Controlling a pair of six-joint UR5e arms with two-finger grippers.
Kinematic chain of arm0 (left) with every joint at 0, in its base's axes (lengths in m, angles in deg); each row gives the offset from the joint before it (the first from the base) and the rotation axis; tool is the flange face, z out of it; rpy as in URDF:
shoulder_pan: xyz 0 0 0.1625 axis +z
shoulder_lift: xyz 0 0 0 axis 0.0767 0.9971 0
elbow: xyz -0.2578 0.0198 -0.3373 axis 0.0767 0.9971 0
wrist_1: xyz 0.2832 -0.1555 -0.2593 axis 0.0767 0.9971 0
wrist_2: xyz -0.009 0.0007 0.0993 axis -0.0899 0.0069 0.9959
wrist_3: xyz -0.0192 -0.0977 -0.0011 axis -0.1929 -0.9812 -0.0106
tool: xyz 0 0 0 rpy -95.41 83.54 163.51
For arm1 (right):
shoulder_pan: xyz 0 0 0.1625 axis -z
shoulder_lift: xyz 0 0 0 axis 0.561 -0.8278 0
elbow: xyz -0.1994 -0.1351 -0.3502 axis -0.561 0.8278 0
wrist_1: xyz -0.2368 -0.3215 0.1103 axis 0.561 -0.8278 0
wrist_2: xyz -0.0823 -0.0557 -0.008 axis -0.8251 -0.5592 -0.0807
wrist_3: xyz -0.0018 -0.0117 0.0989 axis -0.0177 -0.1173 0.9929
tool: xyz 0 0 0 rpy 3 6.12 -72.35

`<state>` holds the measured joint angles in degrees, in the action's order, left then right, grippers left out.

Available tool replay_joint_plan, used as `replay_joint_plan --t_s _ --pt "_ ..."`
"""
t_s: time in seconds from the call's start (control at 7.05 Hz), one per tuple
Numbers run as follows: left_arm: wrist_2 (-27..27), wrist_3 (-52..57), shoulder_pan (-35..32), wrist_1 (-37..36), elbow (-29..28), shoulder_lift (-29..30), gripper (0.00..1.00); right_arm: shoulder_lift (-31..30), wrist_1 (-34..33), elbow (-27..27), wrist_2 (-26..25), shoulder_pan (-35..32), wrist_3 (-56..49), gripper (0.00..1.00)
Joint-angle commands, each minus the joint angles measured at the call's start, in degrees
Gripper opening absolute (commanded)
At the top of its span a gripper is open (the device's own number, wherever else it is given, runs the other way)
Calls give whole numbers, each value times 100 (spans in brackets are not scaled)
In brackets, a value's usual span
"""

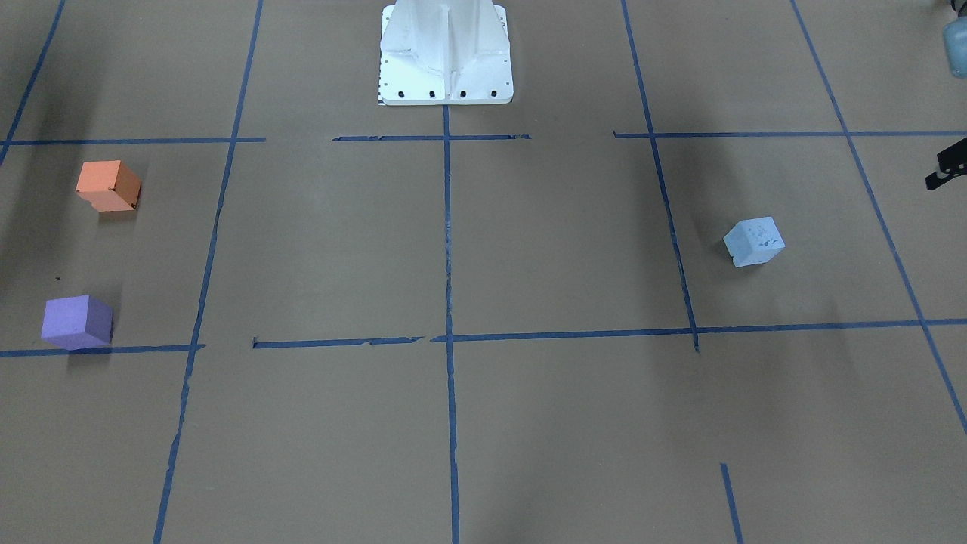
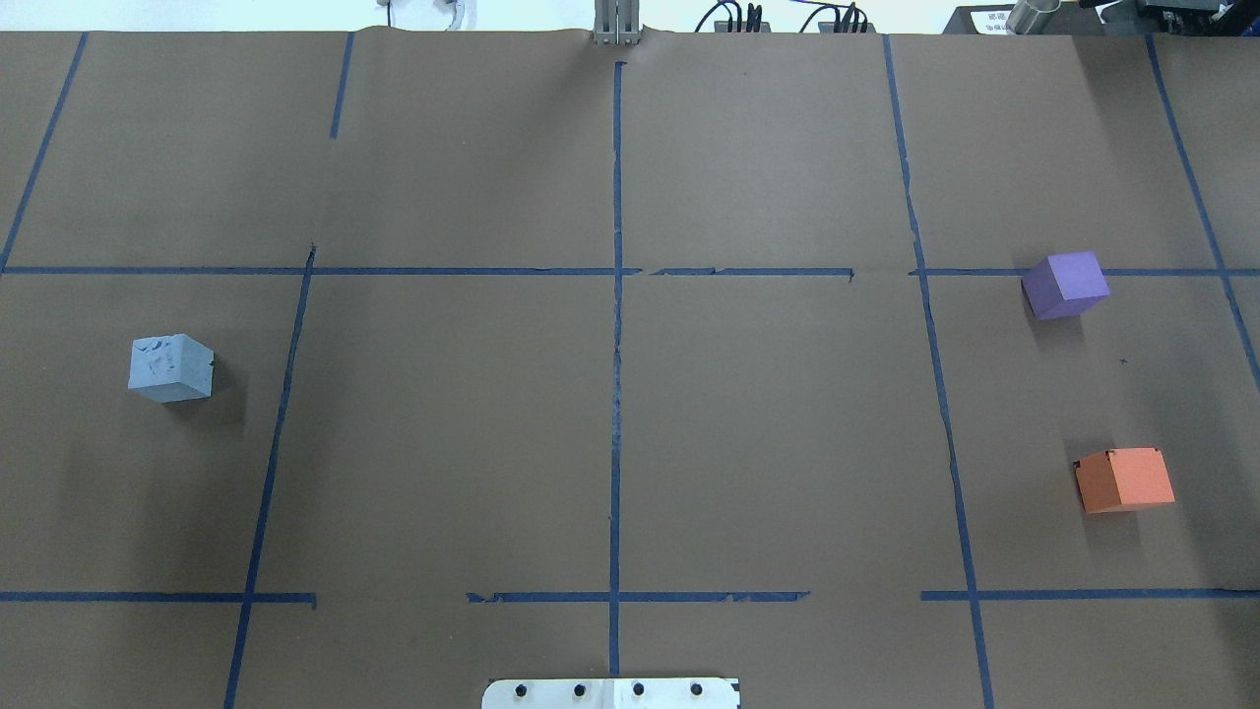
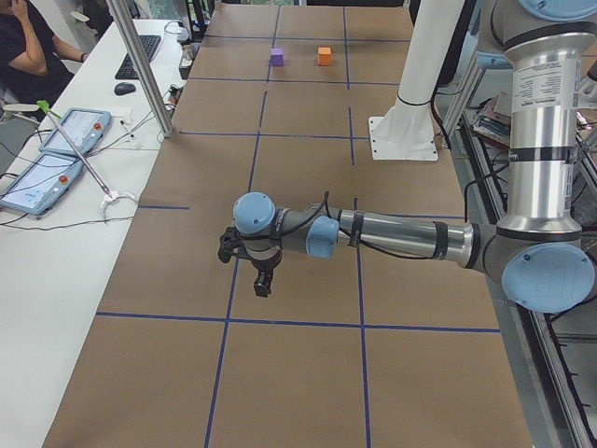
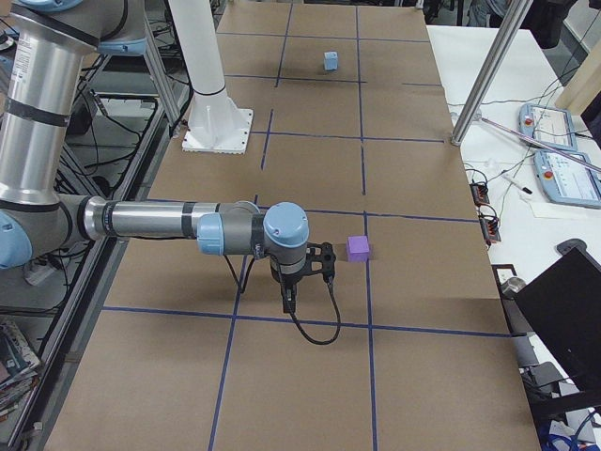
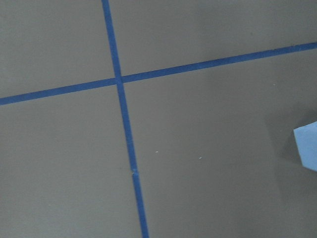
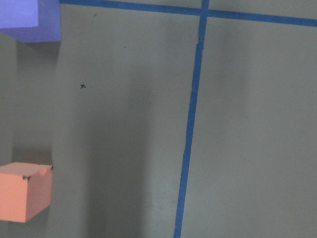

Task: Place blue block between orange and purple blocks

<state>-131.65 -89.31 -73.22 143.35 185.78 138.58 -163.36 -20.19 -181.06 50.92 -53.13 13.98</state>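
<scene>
Brown-papered tabletop [image 2: 443, 443], gridded with blue tape lines [image 2: 616, 394], fills the foreground of every view. Over one end, the left arm [image 3: 401, 238] reaches out low and level, and the right arm [image 4: 150, 221] does the same over the opposite end. Each ends in a dark hand pointing down above the paper, the left hand [image 3: 262, 285] and the right hand [image 4: 287, 299]. Both hands show only from the side, but their fingers are apart, and neither is seen holding anything. The blue block [image 2: 170, 367] rests on the tabletop off to one side of the left hand, only its corner showing at the right edge of the left wrist view. The purple block [image 2: 1065, 285] sits just beside the right hand, with the orange block [image 2: 1125, 480] near it and apart from it. Both show along the left edge of the right wrist view, a small pen cross [image 6: 82, 86] between them. From these two the blue block lies well apart.
</scene>
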Motion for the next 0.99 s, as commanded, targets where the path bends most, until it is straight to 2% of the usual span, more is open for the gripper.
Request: replay_joint_plan --t_s 0.0,0.14,0.28,0.43,0.71,0.85 --pt "50 -2347 1034 1030 50 8 100 21 1 -19 -12 32 -22 100" --pt "137 -3036 1447 1235 50 122 100 21 27 -45 -12 50 -23 100" --pt "642 -3852 1965 1481 58 279 100 12 97 -28 -30 68 -14 100" --pt "682 -4295 2318 1796 -37 368 100 12 124 77 -21 68 4 100" --pt "1067 -4492 2646 1870 -108 526 100 12 124 78 -12 68 39 100" --pt "1087 -4475 2664 1852 -161 579 100 12 124 87 -12 68 39 100"
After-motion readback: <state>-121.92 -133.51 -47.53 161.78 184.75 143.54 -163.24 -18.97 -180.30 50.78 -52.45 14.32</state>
